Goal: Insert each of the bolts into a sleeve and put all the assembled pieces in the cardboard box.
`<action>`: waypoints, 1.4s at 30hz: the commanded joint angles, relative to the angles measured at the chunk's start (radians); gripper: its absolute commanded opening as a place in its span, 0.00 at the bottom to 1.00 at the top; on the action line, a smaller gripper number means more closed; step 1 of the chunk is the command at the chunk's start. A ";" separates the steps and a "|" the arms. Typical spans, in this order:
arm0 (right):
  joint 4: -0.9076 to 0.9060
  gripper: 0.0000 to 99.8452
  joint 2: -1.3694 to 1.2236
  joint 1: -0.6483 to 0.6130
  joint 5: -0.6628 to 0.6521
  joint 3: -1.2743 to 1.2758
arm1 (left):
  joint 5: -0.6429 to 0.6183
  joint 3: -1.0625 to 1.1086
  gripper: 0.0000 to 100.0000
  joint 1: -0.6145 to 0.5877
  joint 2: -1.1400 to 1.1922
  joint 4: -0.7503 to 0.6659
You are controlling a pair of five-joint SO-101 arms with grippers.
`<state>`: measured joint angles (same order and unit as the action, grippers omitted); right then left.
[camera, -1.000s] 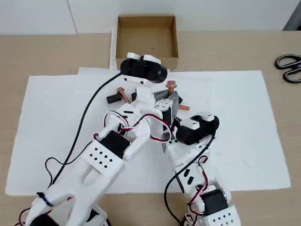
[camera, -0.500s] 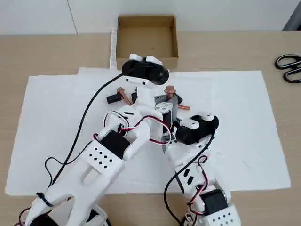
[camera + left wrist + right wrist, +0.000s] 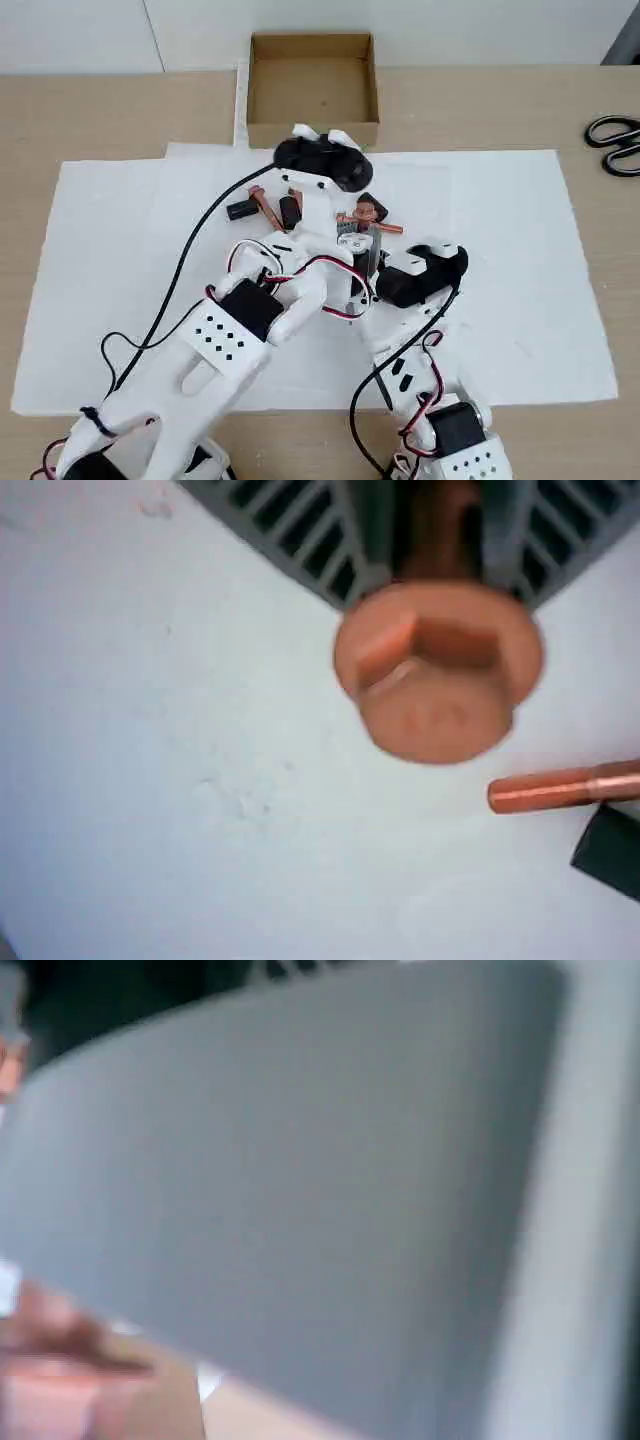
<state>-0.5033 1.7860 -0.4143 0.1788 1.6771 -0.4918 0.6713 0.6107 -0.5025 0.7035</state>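
Left gripper (image 3: 437, 558): was clamped on bolt (image 3: 437, 675), head protruding.
Right gripper (image 3: 372, 247): state could not be told.
Room: bare sheet (image 3: 500, 250) was seen rightward, cardboard box (image 3: 376, 85) beyond.

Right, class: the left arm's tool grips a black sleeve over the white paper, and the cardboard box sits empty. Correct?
Not quite. The left tool grips a copper bolt, not a black sleeve; the left wrist view shows its hexagonal head facing the camera. The rest holds: it is over the white paper, and the cardboard box sits empty.
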 commanded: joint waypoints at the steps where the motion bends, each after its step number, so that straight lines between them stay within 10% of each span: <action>1: 0.028 0.00 0.028 0.004 0.008 0.006 | 0.006 -0.065 0.01 -0.003 -0.012 0.023; 22: 0.028 0.00 0.028 0.004 0.008 0.006 | 0.008 -0.099 0.22 -0.043 -0.012 0.114; 42: -0.074 0.00 0.015 0.081 -0.006 -0.153 | 0.157 -0.203 0.22 -0.881 0.000 0.422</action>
<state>-0.5738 1.7860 -0.3406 0.1788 1.6448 -0.4396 0.5148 -0.1811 -0.4994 1.0610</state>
